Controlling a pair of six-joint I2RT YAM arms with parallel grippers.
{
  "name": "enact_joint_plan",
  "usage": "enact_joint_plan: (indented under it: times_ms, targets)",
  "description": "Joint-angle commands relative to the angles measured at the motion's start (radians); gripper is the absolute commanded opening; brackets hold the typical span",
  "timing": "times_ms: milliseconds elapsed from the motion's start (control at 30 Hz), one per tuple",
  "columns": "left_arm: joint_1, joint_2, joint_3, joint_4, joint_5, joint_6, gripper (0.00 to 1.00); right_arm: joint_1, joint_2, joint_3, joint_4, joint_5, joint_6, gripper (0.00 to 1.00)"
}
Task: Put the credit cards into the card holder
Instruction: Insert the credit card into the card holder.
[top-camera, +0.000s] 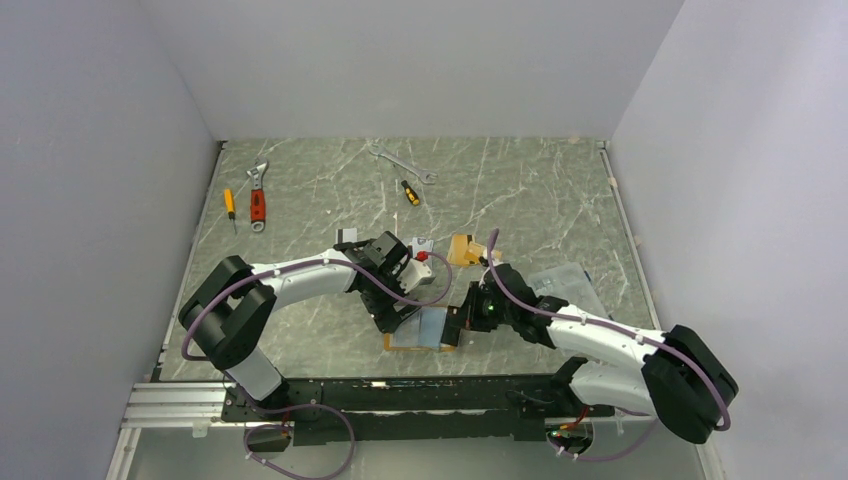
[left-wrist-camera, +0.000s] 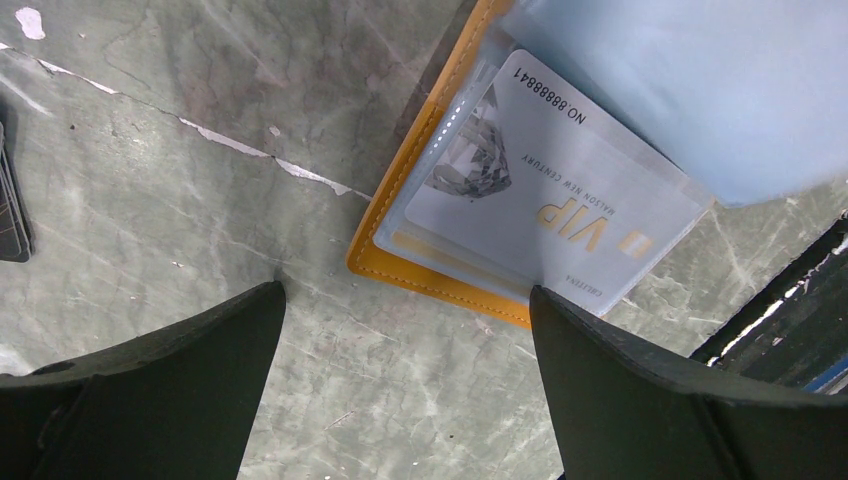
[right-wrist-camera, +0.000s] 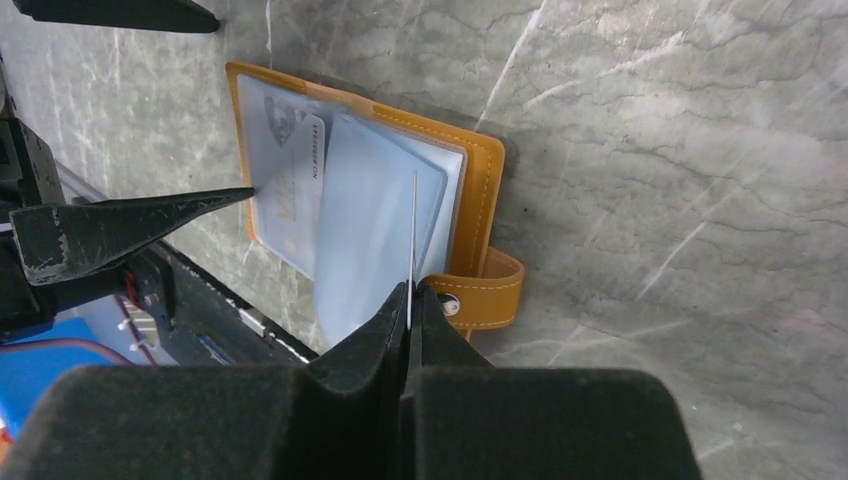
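Grey marble table (top-camera: 330, 190) under orange card holder (right-wrist-camera: 487, 190), white walls (top-camera: 400, 60).

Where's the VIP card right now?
The VIP card sits in a clear pocket of the open orange holder, at the middle of the table's near edge. In the left wrist view, the open left claw hovers over its corner.
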Motion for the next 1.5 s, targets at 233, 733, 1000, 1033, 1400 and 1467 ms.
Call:
enact_joint_plan:
  times_ms: [233, 733, 1000, 1033, 1400, 1467]
  targets:
    - [-0.004, -0.035, 0.017, -0.013, -0.017, 0.019, 0.99, 0.003, 0.0, -0.043, 0.155, -0.038, 0.088, 0.0]
    - [-0.004, -0.049, 0.019, -0.016, -0.013, 0.021, 0.99, 0.001, 0.157, 0.258, -0.179, -0.091, -0.15, 0.0]
    - [-0.003, -0.065, 0.006, -0.011, -0.017, 0.026, 0.99, 0.008, 0.278, 0.343, -0.162, -0.21, -0.176, 0.0]
    - [-0.003, -0.067, 0.005, -0.01, -0.017, 0.029, 0.99, 0.009, 0.282, 0.345, -0.17, -0.209, -0.179, 0.0]
    - [0.082, -0.158, 0.027, -0.092, 0.068, 0.101, 0.99, 0.009, 0.262, 0.397, -0.303, -0.136, -0.224, 0.0]
    - [0.108, -0.198, 0.035, -0.131, 0.101, 0.14, 0.99, 0.01, 0.264, 0.418, -0.321, -0.131, -0.233, 0.0]
